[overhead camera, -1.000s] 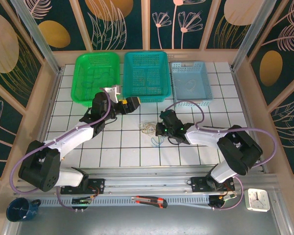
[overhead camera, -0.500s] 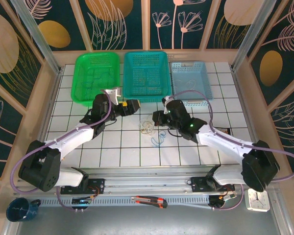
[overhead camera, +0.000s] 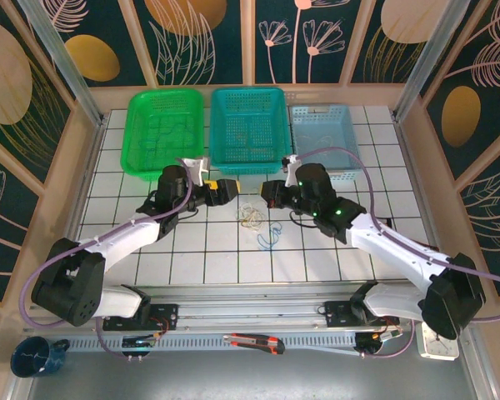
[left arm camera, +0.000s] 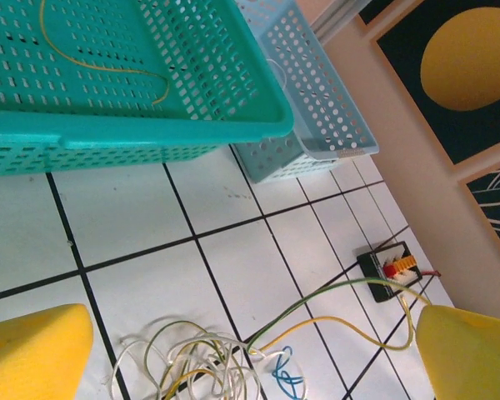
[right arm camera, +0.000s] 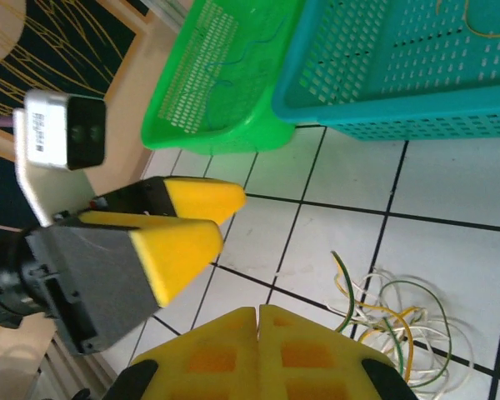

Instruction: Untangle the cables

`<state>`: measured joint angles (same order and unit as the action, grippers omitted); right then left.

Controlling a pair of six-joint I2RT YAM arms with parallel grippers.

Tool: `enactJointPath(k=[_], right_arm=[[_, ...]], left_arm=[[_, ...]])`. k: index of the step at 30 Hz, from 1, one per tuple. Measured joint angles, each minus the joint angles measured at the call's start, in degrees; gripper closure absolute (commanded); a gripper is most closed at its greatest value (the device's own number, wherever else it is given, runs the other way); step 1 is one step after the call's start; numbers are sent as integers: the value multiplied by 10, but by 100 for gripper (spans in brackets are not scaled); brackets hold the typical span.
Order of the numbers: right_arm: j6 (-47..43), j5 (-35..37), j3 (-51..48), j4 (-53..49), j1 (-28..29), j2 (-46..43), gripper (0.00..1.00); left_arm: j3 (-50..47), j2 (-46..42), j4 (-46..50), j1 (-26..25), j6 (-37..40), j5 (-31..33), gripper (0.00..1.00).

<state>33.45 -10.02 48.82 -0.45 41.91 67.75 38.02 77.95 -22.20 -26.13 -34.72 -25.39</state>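
The cables (overhead camera: 252, 217) lie as a loose clump of white, yellow-tan and green wires on the white tiles; in the left wrist view the cables (left arm camera: 192, 367) sit low between my fingers. A small blue cable (overhead camera: 269, 240) lies just beside the clump. My left gripper (overhead camera: 222, 190) stands open left of the clump, its yellow fingers (left arm camera: 33, 350) wide apart. My right gripper (overhead camera: 271, 194) is shut just right of the clump. A green wire (left arm camera: 333, 296) and a yellow one stick up from the clump, clear of the right gripper (left arm camera: 389, 271).
Three baskets stand along the back: a green basket (overhead camera: 165, 133), a teal basket (overhead camera: 248, 129) holding a yellow wire (left arm camera: 108, 67), and a light blue basket (overhead camera: 325, 137). The teal basket's front wall is close behind both grippers.
My right gripper has risen from beside the blue cable to just right of the clump. My left gripper has edged away from the baskets.
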Motion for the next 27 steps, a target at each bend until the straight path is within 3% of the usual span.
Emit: enactJointPath(k=[20,27], right_arm=[[2,-6,17,1,0,-15,100],[2,-5,17,0,0,-21,100]], left_arm=[[-32,43,-52,-27,20,-22,1],[-42,62,-80,-28,23,-17,12]])
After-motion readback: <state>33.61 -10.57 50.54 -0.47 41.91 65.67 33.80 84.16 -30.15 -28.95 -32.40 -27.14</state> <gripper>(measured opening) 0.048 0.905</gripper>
